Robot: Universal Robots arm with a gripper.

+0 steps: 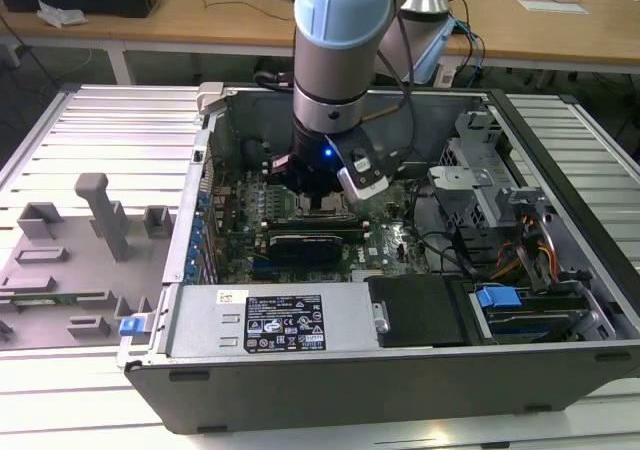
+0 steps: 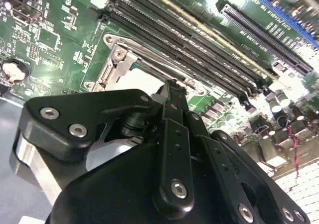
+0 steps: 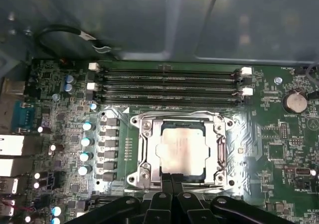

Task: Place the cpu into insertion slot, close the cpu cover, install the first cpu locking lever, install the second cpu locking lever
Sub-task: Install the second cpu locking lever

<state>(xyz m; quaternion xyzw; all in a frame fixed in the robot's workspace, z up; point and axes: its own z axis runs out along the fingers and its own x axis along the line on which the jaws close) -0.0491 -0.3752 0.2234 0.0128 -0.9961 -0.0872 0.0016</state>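
Hiding its own fingertips, claw at cpu, socket edge covered.

the motherboard is deep green with tiny silver dots and pale traces all over. the small flat square cpu has a pale tan-silver face, sitting in a shiny silver metal cover frame. long memory slots are black with white end clips. little round capacitors show light blue tops. the matte black gripper has silver screw heads in both wrist views. in the exterior view the robot arm is pale blue and grey, the case is dark grey, and a bright blue tab sits near orange cables.
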